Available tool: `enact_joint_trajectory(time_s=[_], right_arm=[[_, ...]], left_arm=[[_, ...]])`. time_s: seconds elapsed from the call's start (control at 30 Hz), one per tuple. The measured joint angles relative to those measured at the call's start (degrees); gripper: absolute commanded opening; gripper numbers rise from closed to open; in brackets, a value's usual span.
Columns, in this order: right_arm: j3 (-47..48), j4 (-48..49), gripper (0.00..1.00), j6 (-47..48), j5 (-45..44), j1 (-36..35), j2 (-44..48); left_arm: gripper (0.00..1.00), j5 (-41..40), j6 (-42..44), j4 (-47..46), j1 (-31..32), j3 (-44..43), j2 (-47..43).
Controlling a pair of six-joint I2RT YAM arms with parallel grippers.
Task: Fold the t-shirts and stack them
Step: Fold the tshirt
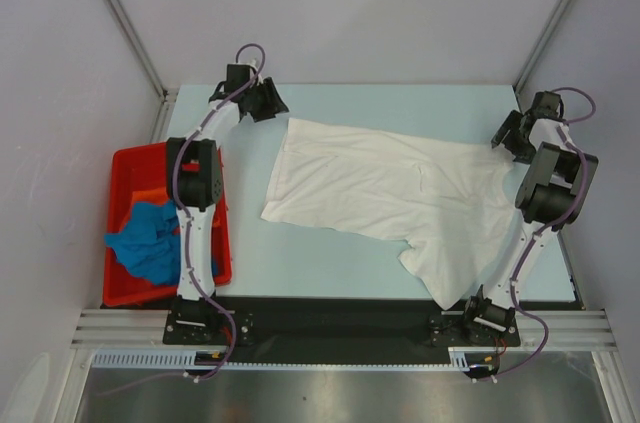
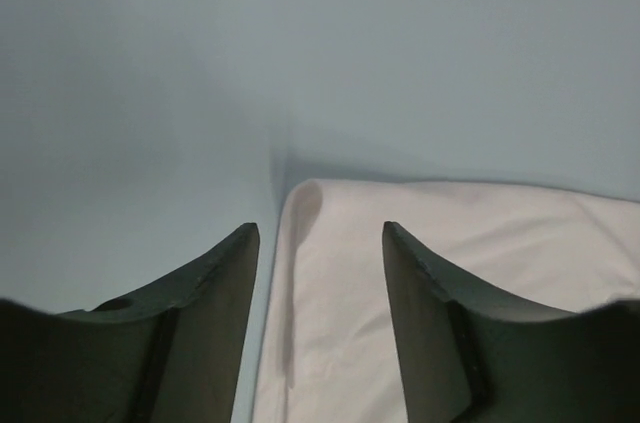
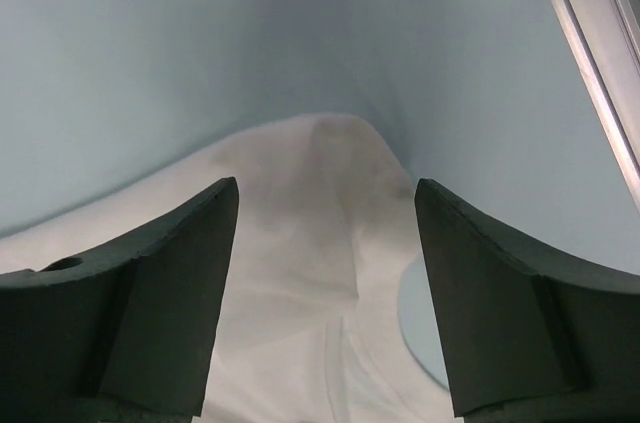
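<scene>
At the far left, the blue t-shirt point(image 1: 150, 243) lies bunched in the red bin point(image 1: 125, 168). My left fingers point(image 2: 210, 293) stand wide apart and grip nothing, and between them shows the far left corner of the white t-shirt point(image 1: 390, 188), which lies spread across the worktop point(image 1: 330, 263). My right fingers point(image 3: 170, 273) are likewise spread and empty, framing the shirt's far right corner.
</scene>
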State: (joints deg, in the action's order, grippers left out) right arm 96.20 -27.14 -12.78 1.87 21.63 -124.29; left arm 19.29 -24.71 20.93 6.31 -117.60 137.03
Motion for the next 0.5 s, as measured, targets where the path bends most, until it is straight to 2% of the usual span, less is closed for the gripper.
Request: enact_joint_trajectory(time_s=[0.03, 0.13, 0.4, 0.5], right_arm=[[0.37, 0.24, 0.72, 0.7, 0.87, 0.17, -0.66], [2.01, 0.07, 0.7, 2.29, 3.37, 0.9, -2.54], [4.13, -0.24, 0.71, 5.33, 6.86, 1.95, -3.69], [5.64, -0.92, 0.71, 5.97, 7.67, 2.14, -4.63]], left_arm=[[0.48, 0.11, 0.07, -0.22, -0.09, -0.02, 0.68], [0.46, 0.61, 0.33, -0.96, -0.24, -0.02, 2.21], [0.57, 0.87, 0.92, -2.27, 0.35, 0.07, 4.2], [0.56, 0.9, 1.53, -2.4, 0.92, 0.15, 4.22]])
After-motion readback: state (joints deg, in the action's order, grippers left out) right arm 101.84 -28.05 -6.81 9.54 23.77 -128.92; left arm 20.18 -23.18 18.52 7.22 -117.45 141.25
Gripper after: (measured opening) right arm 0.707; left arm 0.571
